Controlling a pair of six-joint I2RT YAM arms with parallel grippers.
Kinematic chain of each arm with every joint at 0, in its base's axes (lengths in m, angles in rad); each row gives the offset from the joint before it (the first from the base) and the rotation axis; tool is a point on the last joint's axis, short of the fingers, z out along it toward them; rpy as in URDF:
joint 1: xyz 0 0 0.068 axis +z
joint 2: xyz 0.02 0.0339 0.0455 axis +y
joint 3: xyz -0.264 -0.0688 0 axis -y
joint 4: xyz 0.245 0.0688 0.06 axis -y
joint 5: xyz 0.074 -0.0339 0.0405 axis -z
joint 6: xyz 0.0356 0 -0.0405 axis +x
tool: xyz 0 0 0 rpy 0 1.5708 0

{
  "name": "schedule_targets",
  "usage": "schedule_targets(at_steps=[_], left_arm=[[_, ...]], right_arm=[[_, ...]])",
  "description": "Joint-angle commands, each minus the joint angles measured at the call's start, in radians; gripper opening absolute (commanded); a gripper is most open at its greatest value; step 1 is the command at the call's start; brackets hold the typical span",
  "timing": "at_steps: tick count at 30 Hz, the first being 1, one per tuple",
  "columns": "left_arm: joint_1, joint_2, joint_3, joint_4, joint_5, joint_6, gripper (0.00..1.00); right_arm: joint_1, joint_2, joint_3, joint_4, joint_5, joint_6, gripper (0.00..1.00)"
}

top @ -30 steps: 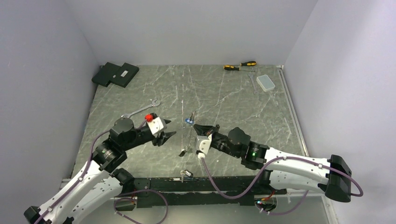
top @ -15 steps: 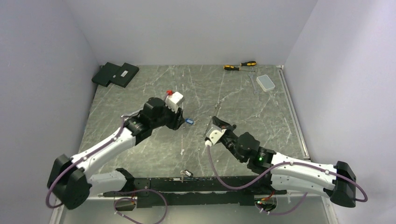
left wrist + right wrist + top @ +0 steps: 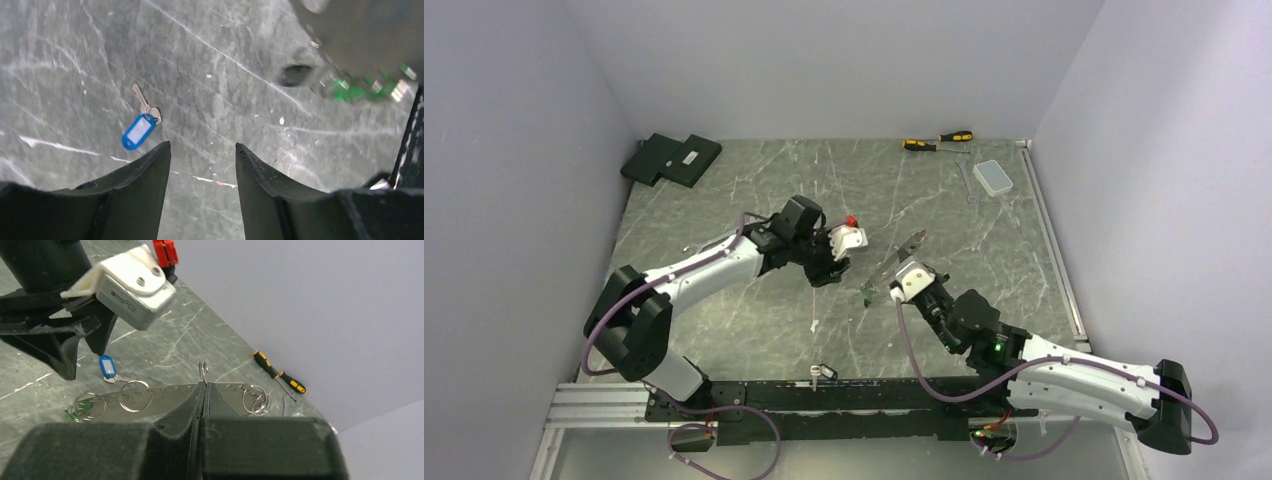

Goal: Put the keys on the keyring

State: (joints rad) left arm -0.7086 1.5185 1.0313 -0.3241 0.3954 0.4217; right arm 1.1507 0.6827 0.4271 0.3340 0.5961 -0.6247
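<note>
Your left gripper [image 3: 202, 147] hangs spread above the tabletop [image 3: 225, 75]. The blue key [image 3: 139, 131] lies flat just ahead of it, off to one side and untouched, with its blue head nearest and its silver blade angled away. Your right gripper [image 3: 205, 385] is pressed together on the keyring [image 3: 165, 394], held slantwise close by, with the green key [image 3: 80, 412] at its low end. The screwdrivers [image 3: 277, 372] lie well apart.

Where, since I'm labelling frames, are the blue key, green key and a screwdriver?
blue key [image 3: 139, 131]: left wrist view, blue head
green key [image 3: 75, 413]: right wrist view, green head
screwdriver [image 3: 274, 371]: right wrist view, handle
</note>
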Motion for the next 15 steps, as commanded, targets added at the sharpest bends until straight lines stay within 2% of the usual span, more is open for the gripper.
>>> schedule_targets(at_steps=[1, 5, 12, 15], left_arm=[[0.080, 0.033, 0.099, -0.180, 0.204, 0.357, 0.54], [0.174, 0.090, 0.127, -0.259, 0.387, 0.594, 0.50], [0.219, 0.252, 0.232, -0.338, 0.529, 0.757, 0.48], [0.219, 0.324, 0.293, -0.361, 0.542, 0.757, 0.46]], right_arm=[[0.000, -0.077, -0.012, 0.027, 0.066, 0.088, 0.00], [-0.001, -0.113, -0.033, 0.018, 0.067, 0.118, 0.00], [0.000, -0.148, -0.054, 0.016, 0.051, 0.139, 0.00], [0.000, -0.156, -0.054, 0.014, 0.042, 0.143, 0.00]])
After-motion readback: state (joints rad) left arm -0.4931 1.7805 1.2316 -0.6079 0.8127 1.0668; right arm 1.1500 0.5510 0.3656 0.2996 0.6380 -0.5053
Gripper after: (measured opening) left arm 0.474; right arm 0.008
